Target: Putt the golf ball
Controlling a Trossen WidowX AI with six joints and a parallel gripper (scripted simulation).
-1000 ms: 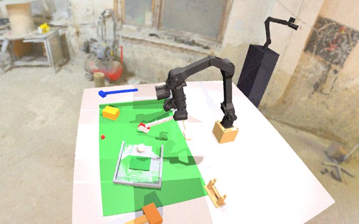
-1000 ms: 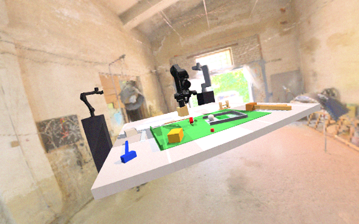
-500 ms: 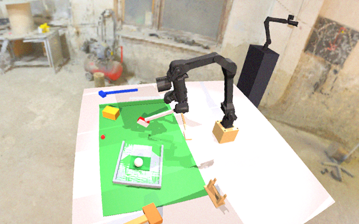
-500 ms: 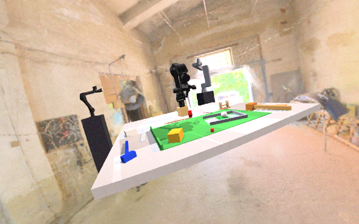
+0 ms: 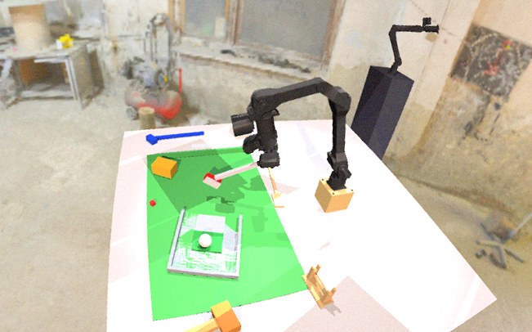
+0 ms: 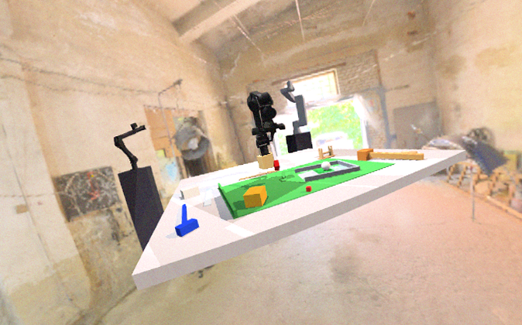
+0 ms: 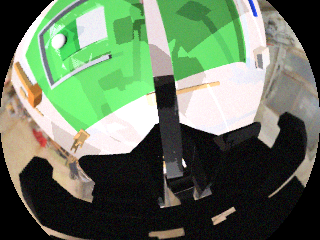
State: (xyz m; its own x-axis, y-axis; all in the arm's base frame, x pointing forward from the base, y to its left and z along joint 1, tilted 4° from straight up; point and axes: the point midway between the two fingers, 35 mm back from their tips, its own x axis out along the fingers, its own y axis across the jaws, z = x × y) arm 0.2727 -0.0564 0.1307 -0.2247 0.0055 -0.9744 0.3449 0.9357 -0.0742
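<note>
In the top view, the putter [image 5: 236, 172] [image 6: 276, 165] [image 7: 159, 42] is grasped by its dark handle in the clenched gripper [image 5: 269, 161] [image 6: 264, 148] [image 7: 166, 126]. Its head is held over the far half of the mat [image 5: 265, 256] [image 6: 289, 193] [image 7: 112, 90], between the left and right edges; whether the mat is touched cannot be told.

The ball [image 5: 205, 240] [image 6: 325, 165] [image 7: 59, 41] is seen on the raised green [image 5: 216, 245], inside the grey border and nearer the mat's near edge than the putter is. Whether it is at rest cannot be told.

By the mat's far left corner an orange block [image 5: 164, 167] [image 6: 255, 196] is placed, and by the left edge a red cube [image 5: 152, 202] [image 6: 308, 189]. A blue mallet [image 5: 175, 137] [image 6: 186, 226] is laid near the table's far left corner. Just beside the mat's near right corner a wooden stand [image 5: 319, 287] [image 6: 325, 152] [image 7: 80, 140] is set; past the near edge, an orange mallet [image 5: 225, 319] [image 6: 365, 154] [image 7: 34, 94] is seen.
</note>
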